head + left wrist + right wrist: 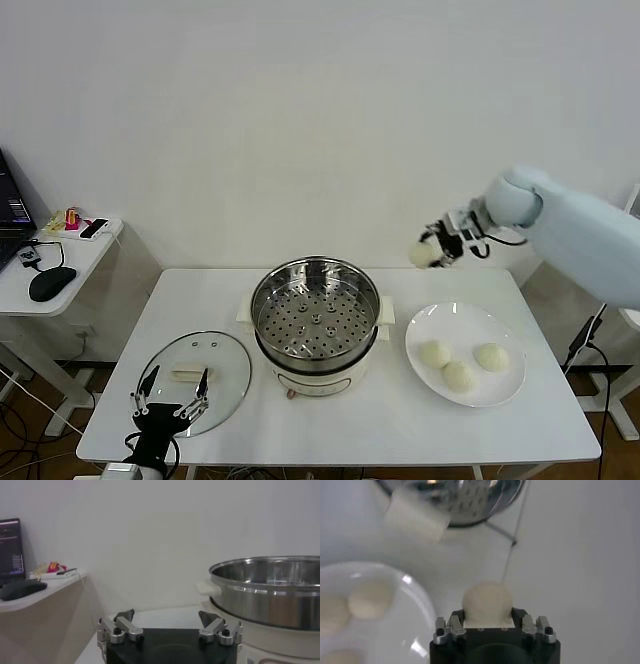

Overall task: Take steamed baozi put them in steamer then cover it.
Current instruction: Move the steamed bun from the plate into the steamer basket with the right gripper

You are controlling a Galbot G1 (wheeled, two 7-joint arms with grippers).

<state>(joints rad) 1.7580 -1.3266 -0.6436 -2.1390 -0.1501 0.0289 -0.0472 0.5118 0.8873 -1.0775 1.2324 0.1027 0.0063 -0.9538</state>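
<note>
Gripping one baozi (424, 254) between closed fingers, the right gripper (438, 249) needed to centre over the steamer (316, 312) tray before releasing gently; the left gripper (170, 392) waited open.

Head cam looking down over my surface (330, 420); both wrist cams, close in, sharing the steamer (270, 592).

A plain white wall (300, 120) is seen behind a white table (340, 420). To its left a smaller white side desk (70, 262) is placed, on which a black mouse (52, 284) and a laptop's edge (12, 215) are carried. Cables (25, 415) are strewn on the floor beneath.
</note>
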